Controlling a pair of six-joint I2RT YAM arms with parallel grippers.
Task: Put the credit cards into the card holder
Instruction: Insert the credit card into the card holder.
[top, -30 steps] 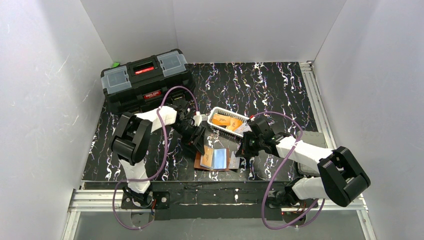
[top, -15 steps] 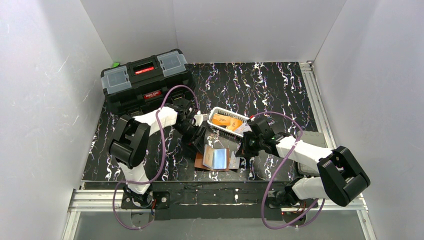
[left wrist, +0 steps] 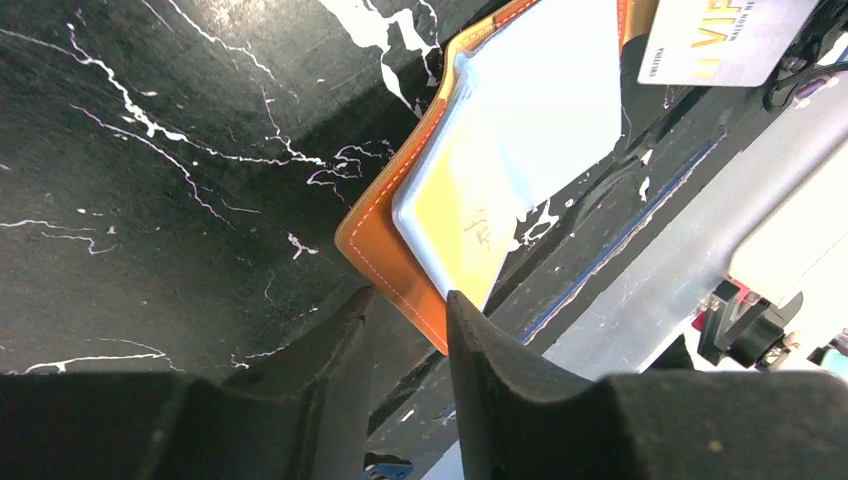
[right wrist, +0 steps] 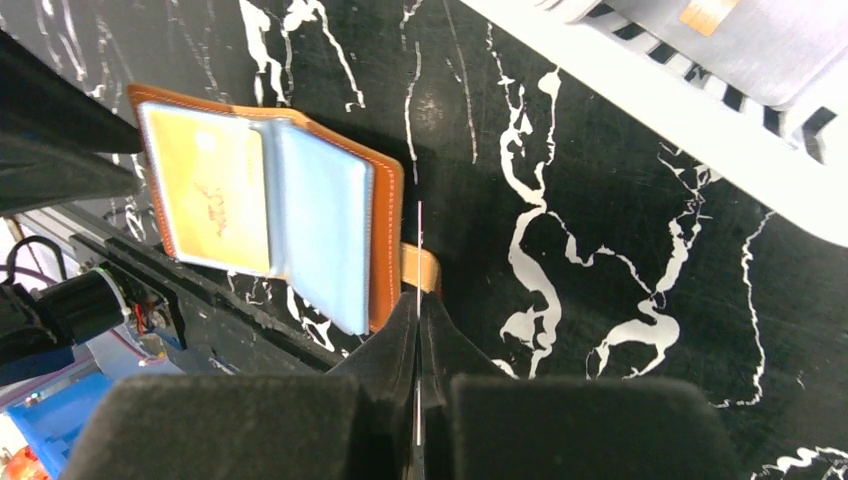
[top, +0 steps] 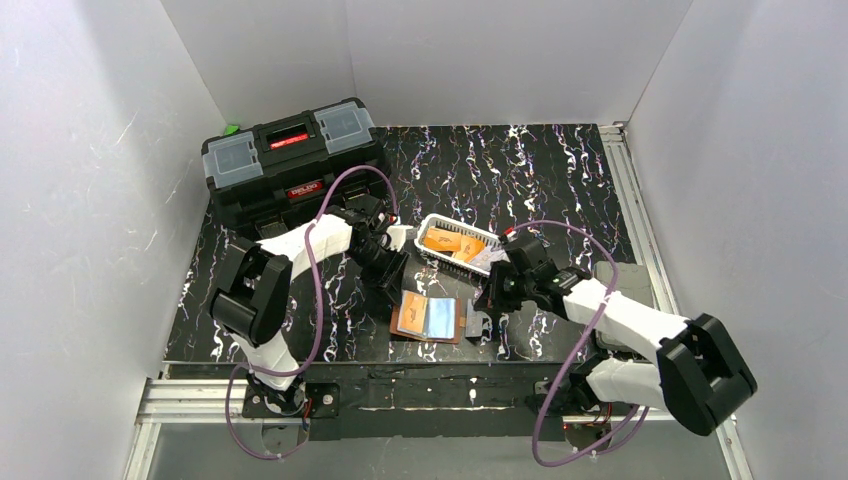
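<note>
Our right gripper (right wrist: 418, 312) pinches a whitish credit card (left wrist: 725, 35) beside the open card holder (right wrist: 386, 222); our left gripper (left wrist: 408, 312) stands slightly parted at its corner.

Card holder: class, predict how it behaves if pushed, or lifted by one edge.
The card holder lies flat and thin, so a push would probably slide it, not tip it. Hinged at a fold, with loose sleeves, it would likely flop when lifted.

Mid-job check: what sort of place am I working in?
Looks like a lab robot test cell, not a home or shop: plain white walls box in the table, an aluminium rail frame edges it, and a black toolbox sits at the back.
</note>
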